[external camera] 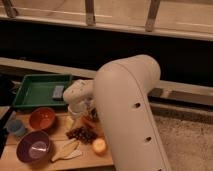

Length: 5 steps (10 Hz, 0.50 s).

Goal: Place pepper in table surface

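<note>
A small red-orange pepper (89, 121) lies on the light wooden table surface (15, 159), just above the dark grape cluster. My gripper (80, 111) hangs from the white wrist directly over the table's middle, just left of the pepper, and it is open. I see nothing held in it. The big white forearm covers the table's right side.
A green tray (30, 95) holding a small grey item (58, 91) sits at the back left. An orange bowl (42, 118), a blue cup (16, 127) and a purple bowl (34, 147) stand on the left. Dark grapes (82, 134), a round orange fruit (99, 145) and a pale banana-like piece (66, 150) lie in front.
</note>
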### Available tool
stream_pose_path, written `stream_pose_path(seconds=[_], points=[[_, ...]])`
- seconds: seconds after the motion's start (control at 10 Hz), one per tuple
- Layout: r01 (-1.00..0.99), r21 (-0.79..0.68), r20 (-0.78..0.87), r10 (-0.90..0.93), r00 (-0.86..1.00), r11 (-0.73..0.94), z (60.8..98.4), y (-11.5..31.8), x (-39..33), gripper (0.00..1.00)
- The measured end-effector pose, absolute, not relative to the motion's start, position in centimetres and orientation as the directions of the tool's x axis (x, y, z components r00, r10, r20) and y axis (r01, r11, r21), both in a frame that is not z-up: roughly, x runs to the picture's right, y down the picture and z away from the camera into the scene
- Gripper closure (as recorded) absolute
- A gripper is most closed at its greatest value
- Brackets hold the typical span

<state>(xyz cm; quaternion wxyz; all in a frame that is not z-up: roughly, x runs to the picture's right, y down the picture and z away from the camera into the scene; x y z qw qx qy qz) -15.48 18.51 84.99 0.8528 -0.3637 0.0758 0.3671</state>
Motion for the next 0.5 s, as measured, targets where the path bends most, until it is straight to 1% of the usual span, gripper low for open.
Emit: stream_pose_path(seconds=[0.5], points=[[-0.674,-0.594,-0.382,0.583,0.717,0.44,85.11,18.97,-16.06,0.2]])
